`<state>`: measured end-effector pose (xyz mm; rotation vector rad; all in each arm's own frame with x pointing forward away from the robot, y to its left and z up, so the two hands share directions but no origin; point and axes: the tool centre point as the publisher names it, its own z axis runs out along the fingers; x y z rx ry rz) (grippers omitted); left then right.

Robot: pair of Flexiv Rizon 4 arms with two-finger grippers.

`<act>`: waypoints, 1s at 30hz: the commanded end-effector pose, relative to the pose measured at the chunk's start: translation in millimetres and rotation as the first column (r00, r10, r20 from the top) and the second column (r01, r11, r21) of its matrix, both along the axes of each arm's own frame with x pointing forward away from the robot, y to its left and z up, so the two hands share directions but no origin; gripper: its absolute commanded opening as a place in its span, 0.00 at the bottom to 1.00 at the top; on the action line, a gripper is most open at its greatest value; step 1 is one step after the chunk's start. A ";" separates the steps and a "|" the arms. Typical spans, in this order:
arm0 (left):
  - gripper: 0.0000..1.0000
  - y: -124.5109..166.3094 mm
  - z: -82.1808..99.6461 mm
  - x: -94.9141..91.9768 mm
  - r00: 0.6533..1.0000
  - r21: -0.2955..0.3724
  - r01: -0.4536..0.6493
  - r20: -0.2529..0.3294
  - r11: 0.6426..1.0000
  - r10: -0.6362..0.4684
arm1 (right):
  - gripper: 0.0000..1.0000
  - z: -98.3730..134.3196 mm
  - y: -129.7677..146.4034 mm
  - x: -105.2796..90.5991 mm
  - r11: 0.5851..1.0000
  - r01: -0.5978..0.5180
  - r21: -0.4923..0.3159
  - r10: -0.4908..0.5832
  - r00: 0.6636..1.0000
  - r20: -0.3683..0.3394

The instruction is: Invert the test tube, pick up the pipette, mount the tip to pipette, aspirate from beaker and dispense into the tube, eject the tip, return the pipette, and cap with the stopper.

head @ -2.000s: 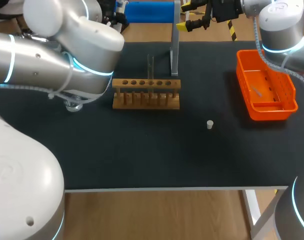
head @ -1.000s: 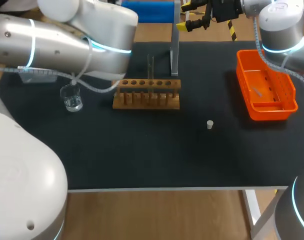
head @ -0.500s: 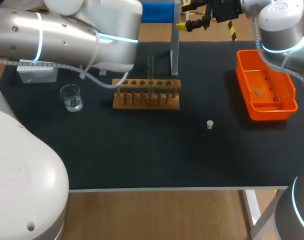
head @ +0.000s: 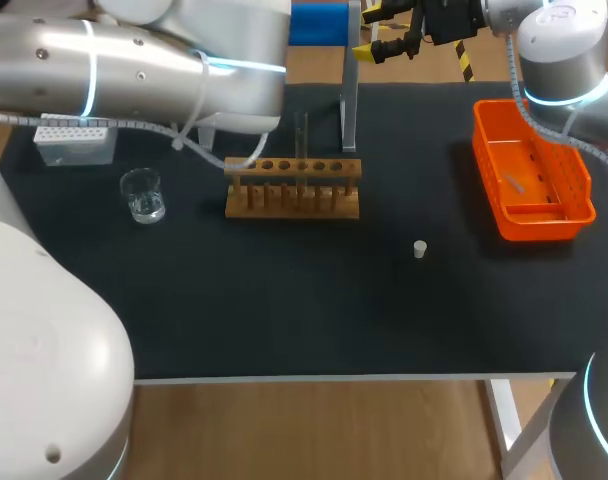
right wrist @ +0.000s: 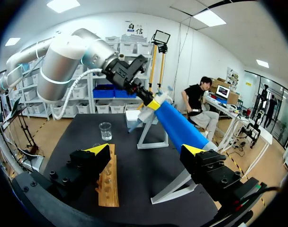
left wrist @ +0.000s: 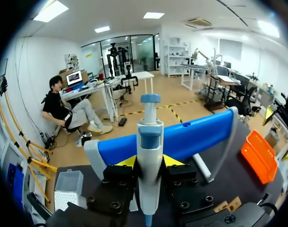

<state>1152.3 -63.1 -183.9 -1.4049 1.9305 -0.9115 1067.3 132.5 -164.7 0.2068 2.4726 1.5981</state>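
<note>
My left gripper [left wrist: 148, 161] is shut on the white and blue pipette [left wrist: 149, 142], held at a slant, tip down, just before the blue bar of the pipette stand [left wrist: 191, 135]. In the head view my left arm [head: 134, 70] covers that gripper. From the right wrist view the left gripper [right wrist: 152, 103] sits at the far end of the stand [right wrist: 179, 125]. My right gripper [head: 392, 46] hangs open and empty above the table's back edge. A test tube [head: 302, 135] stands in the wooden rack [head: 294, 188]. The beaker [head: 143, 195] is left of the rack and the white stopper [head: 420, 249] lies right of it.
A tip box [head: 76, 140] sits at the back left, behind the beaker. An orange bin [head: 529, 170] stands at the right. The stand's metal post [head: 350, 90] rises just behind the rack.
My left arm has swung back and to the right toward the stand, uncovering the beaker and the tip box. The right arm has kept still.
</note>
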 end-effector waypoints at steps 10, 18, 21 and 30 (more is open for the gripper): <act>0.00 -5.2 -3.9 4.4 1.000 0.006 -0.016 -0.022 1.000 0.016 | 1.00 0.8 -0.5 -0.3 1.000 0.000 -0.003 0.000 1.000 -0.002; 0.00 -6.0 -12.2 -2.1 0.999 0.000 -0.025 -0.037 1.000 0.025 | 1.00 0.8 -0.5 -0.3 1.000 0.000 -0.003 0.000 1.000 -0.002; 0.00 -5.7 -14.2 -0.3 0.999 0.000 -0.026 -0.040 1.000 0.026 | 1.00 0.8 -0.5 -0.3 1.000 0.000 -0.003 0.000 1.000 -0.002; 0.00 -8.9 -8.9 3.8 0.999 0.001 -0.024 -0.030 1.000 0.024 | 1.00 0.8 -0.5 -0.3 1.000 0.000 -0.003 0.000 1.000 -0.002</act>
